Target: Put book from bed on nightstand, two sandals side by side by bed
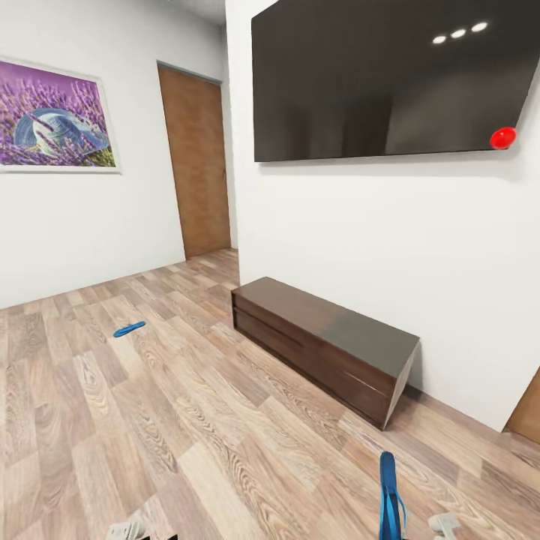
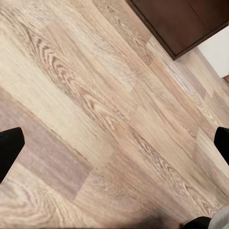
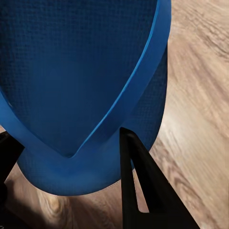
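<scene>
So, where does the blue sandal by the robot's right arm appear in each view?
Head view: the near sandal stands on edge at the bottom, right of middle, nearer than the bench.
Right wrist view: it is close up, sole and strap, between the fingers of the right gripper.
Left wrist view: floor planks and a bench corner instead.
Shared landmark: the wood-plank floor.

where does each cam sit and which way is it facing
Head view: on the head, looking forward and down at the wall TV, long bench and plank floor.
Left wrist view: near the left gripper, looking at the floor and a bench corner.
Right wrist view: near the right gripper, close on a blue sandal.
Shared: head and right wrist views both show that sandal.
</scene>
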You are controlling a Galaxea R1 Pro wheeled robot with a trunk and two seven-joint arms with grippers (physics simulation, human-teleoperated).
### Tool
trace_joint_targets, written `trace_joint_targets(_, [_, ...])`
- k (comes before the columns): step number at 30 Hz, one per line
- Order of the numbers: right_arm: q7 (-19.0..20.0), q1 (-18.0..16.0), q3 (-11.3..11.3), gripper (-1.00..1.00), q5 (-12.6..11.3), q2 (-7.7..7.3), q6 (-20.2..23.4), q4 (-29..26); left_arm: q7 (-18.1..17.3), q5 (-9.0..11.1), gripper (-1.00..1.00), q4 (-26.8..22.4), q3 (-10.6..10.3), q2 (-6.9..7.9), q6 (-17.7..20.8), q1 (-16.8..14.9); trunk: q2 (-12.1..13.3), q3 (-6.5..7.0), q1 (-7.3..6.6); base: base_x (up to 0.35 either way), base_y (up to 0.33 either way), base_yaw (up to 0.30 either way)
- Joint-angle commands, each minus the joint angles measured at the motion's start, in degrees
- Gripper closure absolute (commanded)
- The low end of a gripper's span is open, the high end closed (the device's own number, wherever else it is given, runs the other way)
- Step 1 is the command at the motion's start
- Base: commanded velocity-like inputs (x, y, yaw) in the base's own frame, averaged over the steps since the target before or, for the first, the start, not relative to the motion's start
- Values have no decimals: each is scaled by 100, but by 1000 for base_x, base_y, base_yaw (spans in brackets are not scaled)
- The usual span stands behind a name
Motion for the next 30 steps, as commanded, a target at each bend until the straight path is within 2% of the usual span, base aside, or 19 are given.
trace_joint_targets(1, [37,-5,-51,100,33,4,27,-7,-19,43,-100,2,4,0,58,-4,-2,-6,-1,0,0,289])
trace_joint_targets(30, [37,-5,-51,100,33,4,27,-7,-19,43,-100,2,4,0,58,-4,-2,-6,-1,0,0,289])
